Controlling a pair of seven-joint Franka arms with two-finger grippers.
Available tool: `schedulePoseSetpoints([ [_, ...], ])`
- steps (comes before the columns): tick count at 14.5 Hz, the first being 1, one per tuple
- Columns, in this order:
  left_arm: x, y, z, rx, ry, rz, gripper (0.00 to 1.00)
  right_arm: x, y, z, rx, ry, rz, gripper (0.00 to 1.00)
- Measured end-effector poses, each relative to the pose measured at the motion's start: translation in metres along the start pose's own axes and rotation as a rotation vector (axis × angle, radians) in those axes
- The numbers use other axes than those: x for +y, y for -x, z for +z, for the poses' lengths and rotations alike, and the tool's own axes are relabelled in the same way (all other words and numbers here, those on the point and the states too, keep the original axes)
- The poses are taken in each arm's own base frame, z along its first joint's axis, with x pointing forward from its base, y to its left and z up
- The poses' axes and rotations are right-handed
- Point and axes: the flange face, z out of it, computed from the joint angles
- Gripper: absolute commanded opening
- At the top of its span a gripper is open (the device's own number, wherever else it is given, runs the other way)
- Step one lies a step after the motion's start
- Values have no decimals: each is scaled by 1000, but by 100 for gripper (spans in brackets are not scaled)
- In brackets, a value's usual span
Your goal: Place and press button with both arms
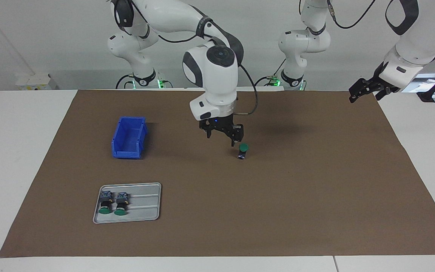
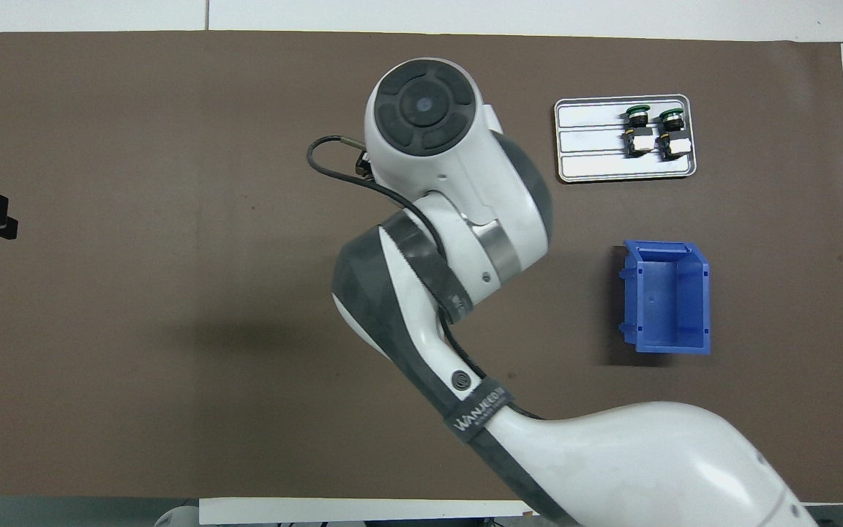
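The button point(image 1: 243, 150) stands upright on the brown mat point(image 1: 315, 181) near its middle, green cap on top. My right gripper point(image 1: 222, 139) hangs open well above the mat. Its fingertips point(image 1: 235, 142) are higher than the button's cap, and the button stands outside the jaws, toward the left arm's end. In the overhead view the right arm's wrist point(image 2: 429, 139) hides the button and the gripper. My left gripper point(image 1: 364, 96) waits raised over the mat's edge at the left arm's end, and it also shows in the overhead view point(image 2: 10, 218).
A grey tray point(image 1: 145, 204) point(image 2: 590, 139) holds two identical green-capped buttons point(image 1: 113, 204) point(image 2: 652, 132), lying on their sides, toward the right arm's end. A blue bin point(image 1: 128, 138) point(image 2: 667, 296) stands nearer to the robots than the tray. Two slimmer arms with green-lit bases stand at the robots' end.
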Motion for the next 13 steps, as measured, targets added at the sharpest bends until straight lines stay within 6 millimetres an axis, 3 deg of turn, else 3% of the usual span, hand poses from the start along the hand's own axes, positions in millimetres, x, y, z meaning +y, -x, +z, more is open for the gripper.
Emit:
schedulePoseSetpoints([
  [2, 0, 0, 0, -1, 0, 0, 100, -19, 20, 25, 4, -6, 13, 98],
  [6, 1, -1, 1, 0, 0, 3, 100, -46, 54, 57, 24, -63, 40, 98],
  [10, 4, -2, 2, -1, -1, 8, 100, -47, 71, 94, 10, -18, -12, 98],
  [13, 4, -2, 2, -1, -1, 9, 100, -44, 69, 96, 6, -3, -30, 98],
])
